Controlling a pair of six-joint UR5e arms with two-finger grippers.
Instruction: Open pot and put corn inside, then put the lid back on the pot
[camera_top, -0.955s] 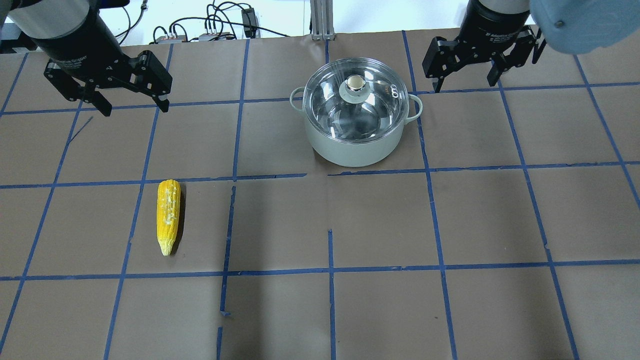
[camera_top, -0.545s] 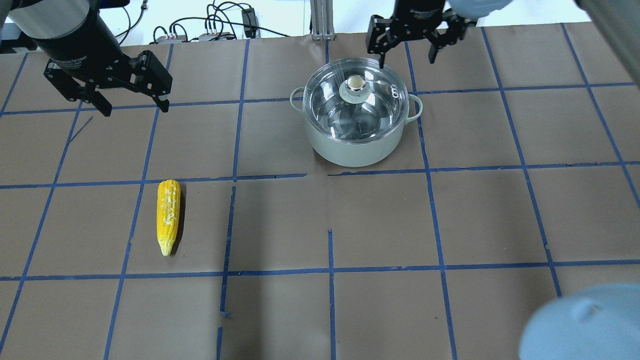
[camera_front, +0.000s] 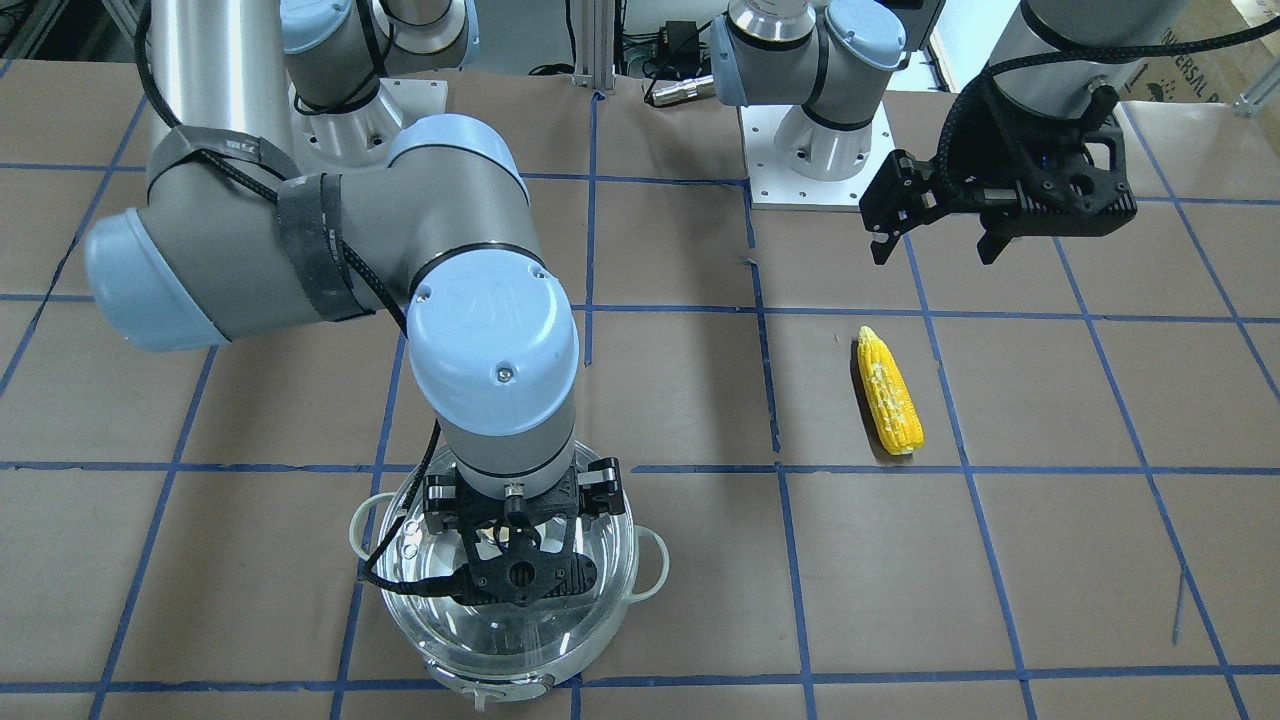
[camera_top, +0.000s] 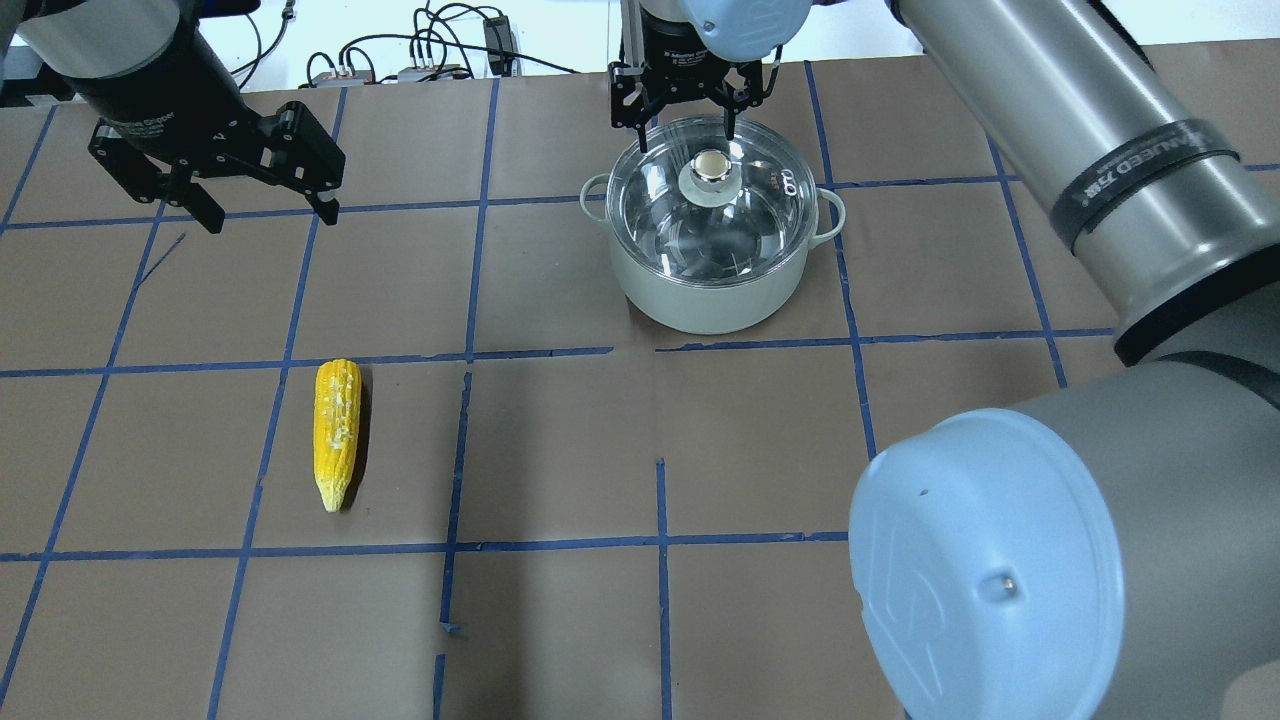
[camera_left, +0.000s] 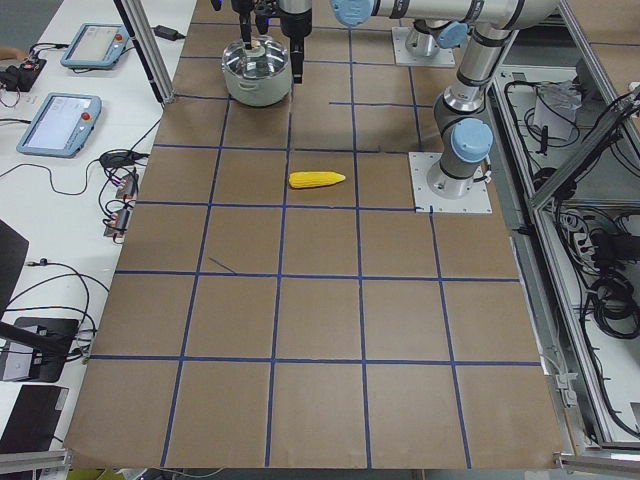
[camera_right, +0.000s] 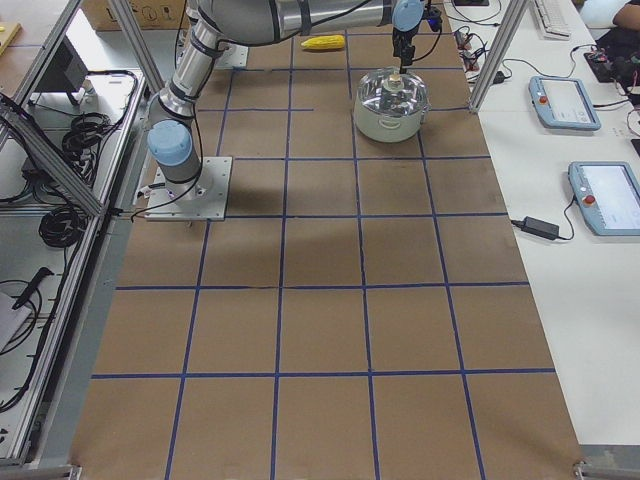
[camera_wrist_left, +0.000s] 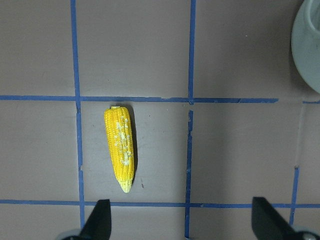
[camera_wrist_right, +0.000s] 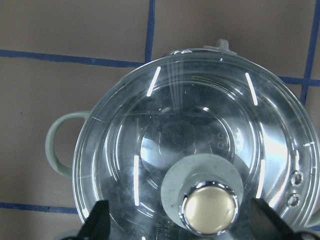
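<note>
Lid (camera_top: 745, 225): domed clear glass with a metal rim, seated on the pot (camera_top: 700, 300). Likely brittle and slick, heavier than it looks. Only sensible hold is the centre knob (camera_top: 711, 168), pinched on its pale collar below the shiny cap, then lifted straight up so the rim clears evenly

Pot stands at the far middle of the surface (camera_top: 760, 450), loop handles out to either side

Corn (camera_top: 337, 430) lies well apart on the near left, taper toward the robot. Probably stiff and light, bumpy enough to grip, may roll; take it across the thick middle

Right hand (camera_top: 686, 130): released, fingers spread, holding nothing, hanging over the lid's far edge; in the wrist view the knob sits between the fingertips but lower, untouched

Left hand (camera_top: 270, 215): released, empty, hovering far left

Since a second ago the right hand has swung in from the pot's right side to above the lid. Left hand, corn, pot and lid unmoved
</note>
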